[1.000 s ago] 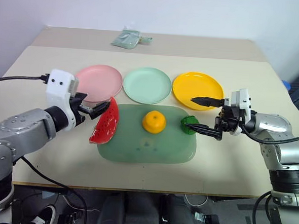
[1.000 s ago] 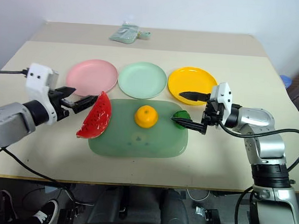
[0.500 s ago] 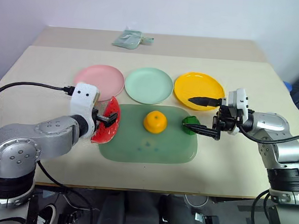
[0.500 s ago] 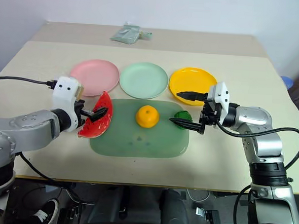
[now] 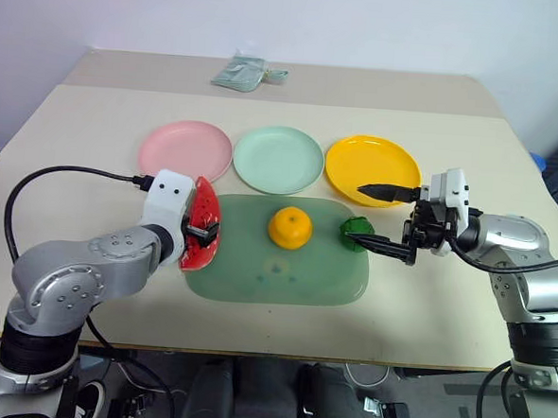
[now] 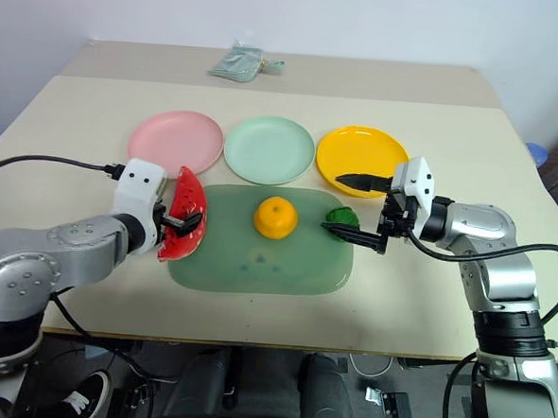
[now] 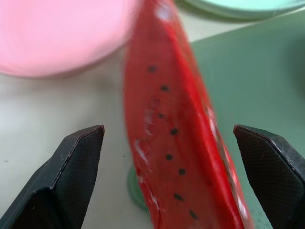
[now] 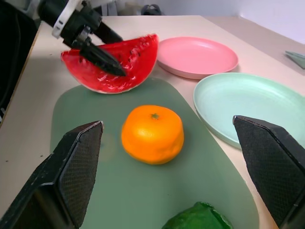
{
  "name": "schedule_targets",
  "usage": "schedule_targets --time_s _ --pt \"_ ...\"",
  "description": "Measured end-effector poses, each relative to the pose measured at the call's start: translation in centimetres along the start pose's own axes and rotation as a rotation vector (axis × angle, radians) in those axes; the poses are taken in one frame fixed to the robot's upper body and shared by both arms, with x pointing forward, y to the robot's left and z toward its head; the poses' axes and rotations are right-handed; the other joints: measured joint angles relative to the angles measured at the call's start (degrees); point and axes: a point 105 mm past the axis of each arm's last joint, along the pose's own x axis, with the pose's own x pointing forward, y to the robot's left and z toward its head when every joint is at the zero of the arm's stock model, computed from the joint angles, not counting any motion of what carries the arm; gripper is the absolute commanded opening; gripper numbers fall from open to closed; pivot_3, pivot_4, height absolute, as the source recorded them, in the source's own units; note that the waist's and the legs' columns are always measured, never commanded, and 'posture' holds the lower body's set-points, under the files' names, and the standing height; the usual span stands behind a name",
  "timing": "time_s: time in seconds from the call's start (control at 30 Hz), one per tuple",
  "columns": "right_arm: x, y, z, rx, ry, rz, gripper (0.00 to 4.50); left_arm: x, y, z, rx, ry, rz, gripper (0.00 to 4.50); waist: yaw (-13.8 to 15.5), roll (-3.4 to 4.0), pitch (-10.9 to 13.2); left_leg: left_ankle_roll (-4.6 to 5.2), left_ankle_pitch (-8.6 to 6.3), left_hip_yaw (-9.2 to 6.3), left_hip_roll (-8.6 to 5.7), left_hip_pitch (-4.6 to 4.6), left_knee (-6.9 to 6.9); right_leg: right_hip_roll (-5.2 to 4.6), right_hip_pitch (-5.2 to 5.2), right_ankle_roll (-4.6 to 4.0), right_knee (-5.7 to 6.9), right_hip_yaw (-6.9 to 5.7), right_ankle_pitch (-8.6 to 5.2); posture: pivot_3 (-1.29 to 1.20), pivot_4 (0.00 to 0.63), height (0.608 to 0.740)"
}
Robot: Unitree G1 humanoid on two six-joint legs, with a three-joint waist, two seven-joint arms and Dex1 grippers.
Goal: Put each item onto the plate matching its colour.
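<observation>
The watermelon wedge stands on its rind at the left edge of the green tray, half over the tabletop, just in front of the pink plate. The left gripper has its jaws spread around the wedge, one finger on each flat face; in the left wrist view both pads stand clear of the red sides, so nothing is gripped yet. The wedge looks like a light, stiff plastic toy with smooth faces that taper to a thin edge, so it may squirt out or tip if pinched high; the thick middle of the two flat faces seems the safest hold.

The orange sits mid-tray, round and likely to roll, best taken across its widest part. The green lump lies at the tray's right end, bumpy and probably easier to hold. The right gripper hangs beside the lump with jaws wide apart and empty.

The pink, mint plate and yellow plate are all bare.
</observation>
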Motion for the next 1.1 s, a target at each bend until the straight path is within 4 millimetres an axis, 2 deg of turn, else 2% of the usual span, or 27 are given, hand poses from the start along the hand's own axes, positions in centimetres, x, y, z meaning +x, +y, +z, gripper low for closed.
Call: schedule_targets --time_s 0.13,0.17,0.43,0.5,0.63,0.77,0.87,0.97,1.03,1.1 --pt "-0.2 -0.1 0.1 -0.004 0.004 -0.006 4.50 0.4 -0.1 0.0 -0.002 -0.015 -0.009 1.82 -0.02 0.00 0.00 0.00 0.00 0.00 0.00 0.00 0.00 0.00 0.00 0.00 0.00 0.00 0.00 0.00 0.150 0.740" --pt "-0.2 -0.1 0.1 -0.004 0.004 -0.006 4.50 0.4 -0.1 0.1 0.000 -0.019 -0.011 1.54 -0.02 0.00 0.00 0.00 0.00 0.00 0.00 0.00 0.00 0.00 0.00 0.00 0.00 0.00 0.00 0.00 0.150 0.740" --pt "-0.2 -0.2 0.0 -0.006 0.005 -0.015 4.50 0.5 0.1 0.6 0.062 -0.058 -0.036 1.54 -0.01 0.01 0.00 0.00 0.00 0.00 0.00 0.00 0.00 0.00 0.00 0.00 0.00 0.00 0.00 0.00 0.150 0.740" --pt "-0.2 -0.2 0.0 -0.005 0.005 -0.017 4.50 0.4 -0.2 1.3 0.071 -0.096 -0.061 1.54 0.00 0.00 0.00 0.00 0.00 0.00 0.00 0.00 0.00 0.00 -0.01 0.00 0.00 0.00 0.00 0.00 0.150 0.740" --pt "0.3 -0.5 0.6 -0.019 -0.023 -0.020 4.50 -0.3 -0.3 5.5 0.115 -0.274 -0.095 1.54 -0.04 0.00 0.00 0.00 0.00 0.01 0.00 -0.01 0.00 0.00 0.00 0.00 -0.01 -0.01 0.00 0.00 0.150 0.740" --pt "1.0 -0.9 1.6 -0.036 -0.069 -0.028 4.50 0.1 1.8 8.4 0.118 -0.373 -0.058 1.54 -0.07 0.01 0.00 0.01 0.00 0.01 0.00 0.00 -0.02 0.03 -0.02 0.00 -0.01 -0.02 0.00 0.00 0.150 0.740" --pt "2.0 -1.1 2.1 -0.053 -0.108 -0.044 4.50 1.5 4.1 9.7 0.098 -0.411 -0.007 1.54 -0.06 0.01 0.00 0.01 0.00 0.03 0.00 -0.01 -0.02 0.03 -0.03 0.01 -0.01 -0.02 0.00 0.00 0.150 0.740" --pt "4.0 -1.5 3.1 -0.090 -0.162 -0.072 4.50 3.7 6.5 11.6 0.093 -0.465 0.046 1.54 0.07 0.01 0.00 0.00 0.01 0.04 0.00 -0.03 -0.01 0.03 -0.04 0.02 0.00 -0.05 0.00 0.00 0.150 0.740" --pt "4.7 -1.5 3.4 -0.096 -0.172 -0.075 4.50 4.9 7.5 11.9 0.106 -0.466 0.081 1.54 0.10 0.01 0.00 0.00 0.00 0.05 -0.02 -0.08 -0.02 0.01 -0.05 0.03 -0.05 -0.05 0.00 0.00 0.150 0.740" --pt "4.9 -2.0 3.5 -0.091 -0.185 -0.111 4.50 6.6 8.8 11.2 0.084 -0.434 0.113 1.54 0.03 0.01 0.00 0.01 0.00 0.11 -0.02 -0.14 -0.02 -0.01 -0.11 0.05 -0.10 -0.04 0.01 0.00 0.150 0.740"
